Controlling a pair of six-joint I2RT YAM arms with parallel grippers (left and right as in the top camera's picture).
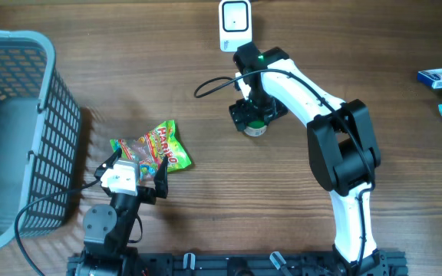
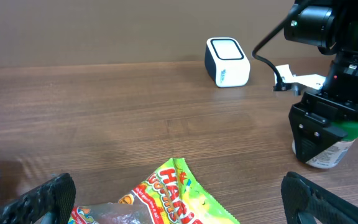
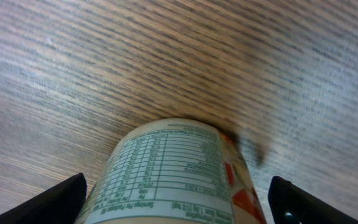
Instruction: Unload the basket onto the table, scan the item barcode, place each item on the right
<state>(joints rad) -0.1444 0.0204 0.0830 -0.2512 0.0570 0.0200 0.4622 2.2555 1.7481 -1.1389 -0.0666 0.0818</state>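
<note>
- Wood-grained table [image 1: 129, 77] is being faced by the right gripper [image 1: 255, 116]. Its jaws are being held apart, one to each side of the small labelled container [image 3: 166, 168] standing upright between them. Whether the pads are touching its wall cannot be told.
- Grasping is being judged the step in hand: the container is resting on the table and nothing is being lifted.
- For the next move, the jaws are being called on to close on the container, raise it and carry it to the white scanner [image 1: 235, 23], which lies beyond the jaws and apart from them.
- Only a nutrition panel is being shown between the jaws. No barcode is being seen, so a turn of the wrist is likely being required before the scanner.
- The left gripper [image 1: 136, 170] is being held wide apart with nothing clamped, and a candy bag [image 2: 173, 193] is lying just ahead of its jaws.
- Bare wood is being left open between the right jaws and the scanner. A black cable [image 1: 213, 83] is looping beside that path, and the grey basket [image 1: 52, 115] is standing well outside the left jaws.
</note>
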